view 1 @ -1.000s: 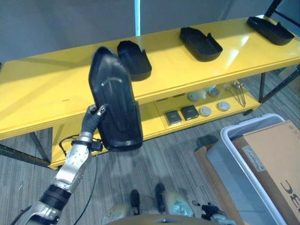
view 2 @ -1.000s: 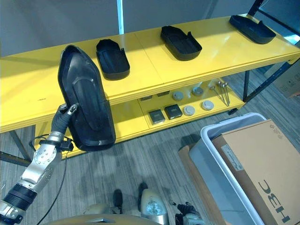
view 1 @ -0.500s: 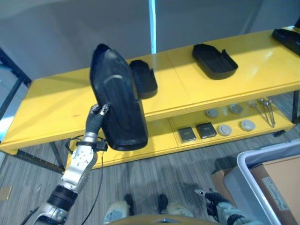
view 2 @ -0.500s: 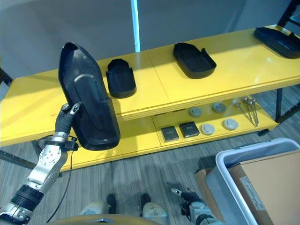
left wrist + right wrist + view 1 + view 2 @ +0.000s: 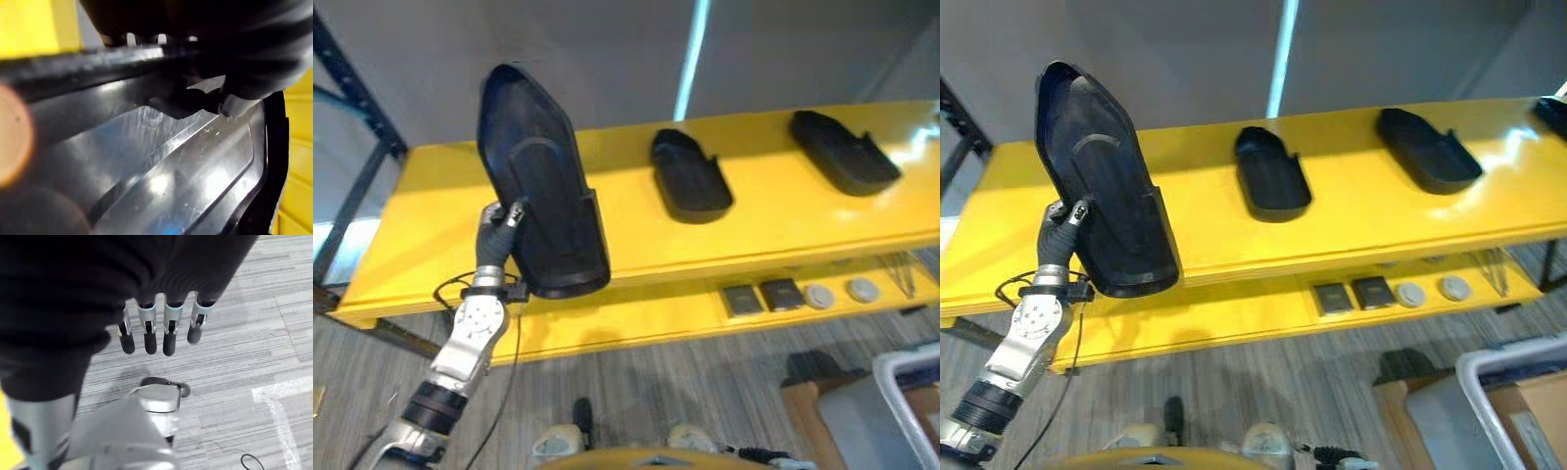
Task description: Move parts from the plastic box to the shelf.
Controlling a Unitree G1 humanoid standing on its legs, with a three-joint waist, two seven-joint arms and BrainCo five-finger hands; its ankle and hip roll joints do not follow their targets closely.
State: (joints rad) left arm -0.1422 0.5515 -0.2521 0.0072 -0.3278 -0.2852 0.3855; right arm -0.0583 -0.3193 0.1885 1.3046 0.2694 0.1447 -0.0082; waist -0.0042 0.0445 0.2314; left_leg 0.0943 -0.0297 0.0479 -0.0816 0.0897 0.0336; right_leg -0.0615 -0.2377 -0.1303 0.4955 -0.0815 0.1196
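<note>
Black and glossy, the large plastic part (image 5: 540,191) is clamped at its edge by the left hand (image 5: 497,227), which holds it upright in front of the left end of the yellow shelf (image 5: 440,211). Three other black parts (image 5: 690,176) (image 5: 843,153) lie on the top board. The lower board holds small square and round items (image 5: 781,294), probably lids. A corner of the plastic box (image 5: 1518,367) shows with a cardboard carton (image 5: 1535,424) inside. The right hand (image 5: 161,328) hangs with relaxed, straight fingers above the floor (image 5: 244,342).

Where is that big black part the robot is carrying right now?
The big black part is held upright in the left hand, above the left end of the yellow shelf, left of three other black parts lying on it.
</note>
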